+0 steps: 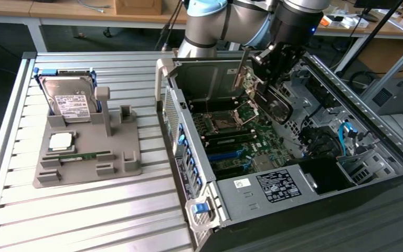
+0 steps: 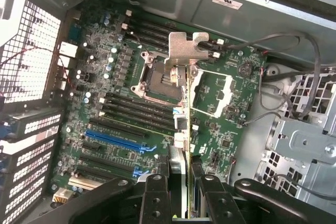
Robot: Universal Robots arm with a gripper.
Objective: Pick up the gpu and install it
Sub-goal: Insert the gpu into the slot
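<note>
- While the hand [image 2: 182, 182] hangs over the open computer case [image 1: 369, 131], its two fingers [image 2: 155, 195] are closed on the gpu [image 2: 182, 124], one pad on each face of the card.
- In the exterior view the gpu [image 1: 261, 92] is in the air inside the upper part of the case, tilted, with its round black cooler facing the exterior camera. It is clear of the motherboard [image 2: 121, 93] and seated in no slot.
- From the wrist the card shows edge-on, with the silver end bracket [image 2: 185, 51] at its far end, above the area of the processor socket [image 2: 157, 80].
- The long blue slot [image 2: 113, 140] lies apart from the card's edge. The card's line seems to cross the slots rather than run along them, so squaring it up matters before any descent.
- To do this step well, I judge: hold the grip firm without twisting, bring the gold edge parallel to the chosen slot, steer the bracket toward the rear opening, and go down straight and slowly.
- The loose cables [image 2: 294, 66] near the drive cage could snag.
</note>
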